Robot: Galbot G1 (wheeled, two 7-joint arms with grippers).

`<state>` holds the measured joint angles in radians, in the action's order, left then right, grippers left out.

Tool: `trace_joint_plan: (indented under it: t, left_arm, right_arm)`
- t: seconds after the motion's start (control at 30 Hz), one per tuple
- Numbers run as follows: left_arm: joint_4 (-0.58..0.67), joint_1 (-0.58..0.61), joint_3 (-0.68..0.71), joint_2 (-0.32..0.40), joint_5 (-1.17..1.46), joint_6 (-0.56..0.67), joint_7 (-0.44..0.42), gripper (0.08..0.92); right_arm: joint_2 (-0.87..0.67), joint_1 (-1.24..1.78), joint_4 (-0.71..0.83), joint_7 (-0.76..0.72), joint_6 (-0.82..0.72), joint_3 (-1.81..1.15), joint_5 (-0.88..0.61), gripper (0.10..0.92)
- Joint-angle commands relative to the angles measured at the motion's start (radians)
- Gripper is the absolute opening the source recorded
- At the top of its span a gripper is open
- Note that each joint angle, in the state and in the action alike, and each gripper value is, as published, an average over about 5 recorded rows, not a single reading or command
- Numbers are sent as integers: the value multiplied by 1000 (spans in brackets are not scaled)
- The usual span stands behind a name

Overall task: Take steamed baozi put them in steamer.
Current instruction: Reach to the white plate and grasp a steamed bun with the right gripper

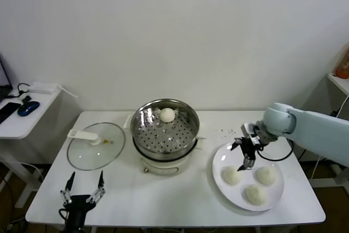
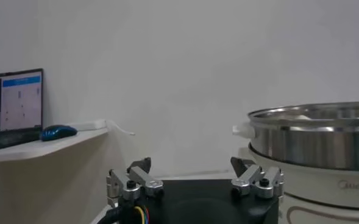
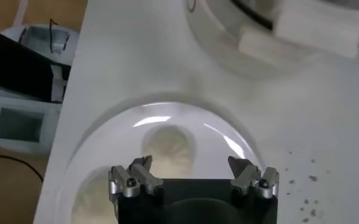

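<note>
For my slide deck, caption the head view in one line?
Open right gripper above a bun on the plate; one bun in the steamer.

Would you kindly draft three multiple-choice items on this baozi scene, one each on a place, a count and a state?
1. Where does the glass lid lie?
A. On the steamer
B. On the table, on the robot's left of the steamer
C. On the white plate

2. How many baozi rest on the white plate?
A. One
B. Three
C. Five

3. How does the right gripper stand?
A. Open, above the plate
B. Shut on a bun
C. Parked at the table's front left edge

Answers:
1. B: the lid sits flat on the table beside the steamer, whose basket is uncovered.
2. B: three buns lie on the plate; a fourth bun is in the steamer.
3. A: its fingers are spread with nothing between them, over the plate near one bun; it is the left gripper that waits at the front left edge.
</note>
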<state>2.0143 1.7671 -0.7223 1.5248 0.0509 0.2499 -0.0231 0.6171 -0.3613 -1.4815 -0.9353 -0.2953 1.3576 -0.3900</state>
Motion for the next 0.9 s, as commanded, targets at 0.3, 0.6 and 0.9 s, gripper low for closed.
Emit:
trace_joint_plan:
  t: [0.3, 0.6, 0.9]
  left_arm:
    - [-4, -2, -4, 0, 2, 0, 0, 823]
    - [-13, -10, -4, 1, 2, -1, 0, 823]
    - [-14, -12, -4, 1, 2, -3, -1, 823]
  right_arm:
    - [6, 87, 15, 25, -32, -8, 30, 823]
    - [35, 120, 55, 43, -28, -32, 61, 823]
    - [63, 153, 86, 46, -27, -58, 74, 823]
